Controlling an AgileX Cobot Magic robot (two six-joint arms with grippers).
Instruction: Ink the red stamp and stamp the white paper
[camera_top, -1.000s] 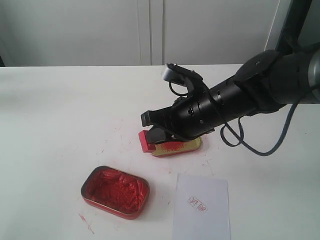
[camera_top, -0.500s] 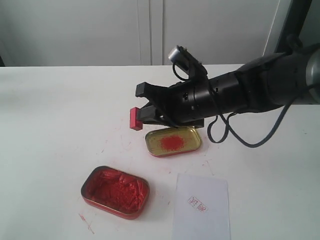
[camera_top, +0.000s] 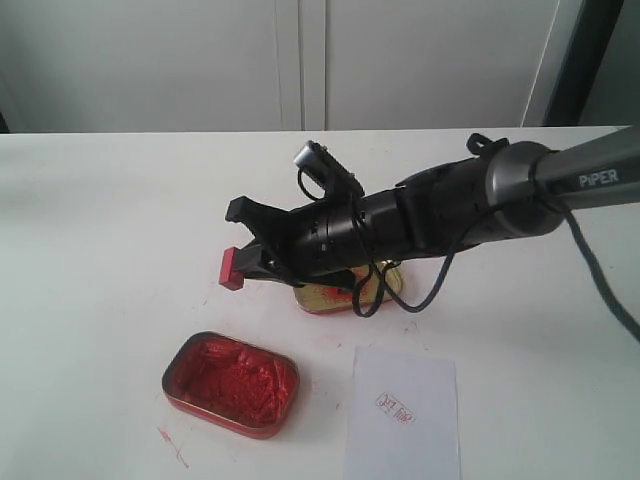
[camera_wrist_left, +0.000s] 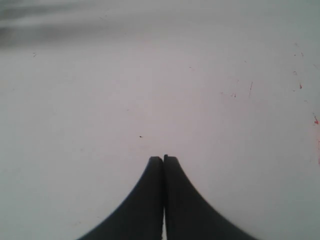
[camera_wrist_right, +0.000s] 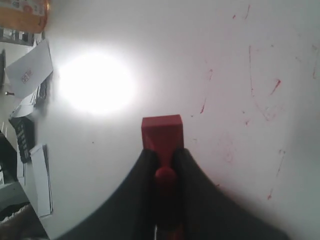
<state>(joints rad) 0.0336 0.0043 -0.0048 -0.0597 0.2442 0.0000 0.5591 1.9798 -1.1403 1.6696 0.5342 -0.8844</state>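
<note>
My right gripper (camera_top: 252, 262) reaches across the table and is shut on the red stamp (camera_top: 232, 268), which hangs in the air just beyond the oval tin of red ink paste (camera_top: 231, 383). In the right wrist view the red stamp (camera_wrist_right: 162, 134) sticks out between the two black fingers (camera_wrist_right: 140, 190), its knob pinched between them. The white paper (camera_top: 403, 425) with a small red imprint lies at the front right. My left gripper (camera_wrist_left: 163, 159) is shut and holds nothing, over bare table; it does not show in the exterior view.
A gold oval lid (camera_top: 340, 292) with a red smear lies under the right arm (camera_top: 420, 220), partly hidden by it. Red smudges mark the white tabletop (camera_top: 120, 220). Papers and clutter (camera_wrist_right: 30, 75) lie beyond the table edge in the right wrist view.
My right gripper lifted the red stamp off the gold lid and carried it left and a little toward the ink tin. The left gripper's earlier state is not shown.
</note>
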